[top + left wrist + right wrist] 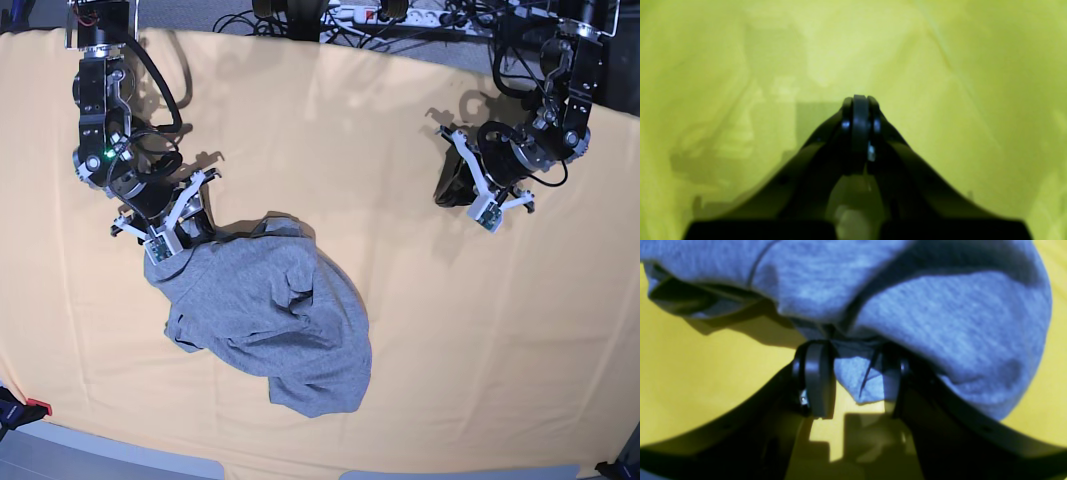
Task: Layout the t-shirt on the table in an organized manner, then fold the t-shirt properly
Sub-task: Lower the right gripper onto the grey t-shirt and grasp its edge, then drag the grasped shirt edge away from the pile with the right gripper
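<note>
The heather-grey t-shirt (pixel 270 315) lies crumpled in a heap on the left half of the table (pixel 470 340), with no lettering showing. My right gripper (pixel 192 225) is at the shirt's upper-left edge. In the right wrist view its fingers (pixel 816 376) stand apart with a fold of the shirt (pixel 853 380) hanging between them, and the gripper (pixel 855 373) is open. My left gripper (pixel 443 192) hangs over bare cloth at the right, well away from the shirt. In the left wrist view it (pixel 860 100) is shut and empty above the table (pixel 957 83).
Cables and a power strip (pixel 385 14) run along the table's far edge. A small red and black object (pixel 30 408) sits at the front left corner. The table's front edge (pixel 300 470) lies just below the shirt.
</note>
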Robot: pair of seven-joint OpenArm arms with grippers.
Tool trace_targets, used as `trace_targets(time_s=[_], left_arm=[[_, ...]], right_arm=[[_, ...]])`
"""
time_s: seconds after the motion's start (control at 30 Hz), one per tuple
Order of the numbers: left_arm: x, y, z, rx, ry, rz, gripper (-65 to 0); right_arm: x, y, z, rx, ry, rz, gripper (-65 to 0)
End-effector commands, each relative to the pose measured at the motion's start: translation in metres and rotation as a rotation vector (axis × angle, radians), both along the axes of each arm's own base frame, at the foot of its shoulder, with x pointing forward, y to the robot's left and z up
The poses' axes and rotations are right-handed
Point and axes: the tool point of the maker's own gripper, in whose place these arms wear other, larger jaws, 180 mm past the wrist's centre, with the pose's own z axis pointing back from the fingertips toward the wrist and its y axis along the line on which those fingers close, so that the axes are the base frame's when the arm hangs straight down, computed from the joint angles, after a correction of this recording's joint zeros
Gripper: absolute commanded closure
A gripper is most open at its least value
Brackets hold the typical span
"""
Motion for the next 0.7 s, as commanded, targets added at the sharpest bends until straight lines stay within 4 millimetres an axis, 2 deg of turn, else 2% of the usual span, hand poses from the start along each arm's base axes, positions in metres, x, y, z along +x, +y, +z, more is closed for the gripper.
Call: trace_targets(time_s=[0.0, 0.1, 0.13, 0.17, 0.23, 0.27, 0.33, 0.47, 0.57, 0.67], left_arm=[[0.006, 0.0, 0.012, -0.015, -0.04, -0.007, 0.0], [0.006, 0.0, 0.012, -0.015, -0.039, -0.007, 0.0], [0.006, 0.0, 0.012, -0.015, -0.039, -0.007, 0.0], [0.006, 0.0, 0.012, -0.015, -0.039, -0.007, 0.0], [0.006, 0.0, 0.012, -0.017, -0.04, -0.006, 0.0], [0.006, -0.001, 0.013, -0.022, -0.038, -0.006, 0.0], [0.006, -0.001, 0.013, -0.021, -0.039, -0.006, 0.0], [0.004, 0.0, 0.011, -0.012, -0.031, -0.021, 0.0], [-0.003, -0.002, 0.008, 0.001, -0.012, -0.069, 0.0], [-0.008, -0.004, 0.012, -0.022, -0.001, -0.11, 0.0]], right_arm=[[0.002, -0.011, 0.0, -0.045, 0.018, -0.018, -27.6], [-0.002, -0.016, -0.006, -0.062, 0.057, -0.047, -27.0], [-0.003, -0.018, -0.007, -0.062, 0.06, -0.058, -24.8], [-0.003, -0.018, -0.007, -0.062, 0.059, -0.06, -19.4], [-0.003, -0.015, -0.005, -0.062, 0.054, -0.036, -2.5], [-0.002, -0.012, -0.001, -0.063, 0.044, -0.018, 0.0], [-0.001, -0.006, 0.012, -0.077, 0.017, 0.018, 0.0], [-0.004, 0.002, 0.056, -0.145, -0.055, 0.064, 0.0], [-0.02, 0.009, 0.079, -0.179, -0.101, 0.093, 0.0], [-0.04, 0.017, 0.09, -0.186, -0.128, 0.122, 0.0]])
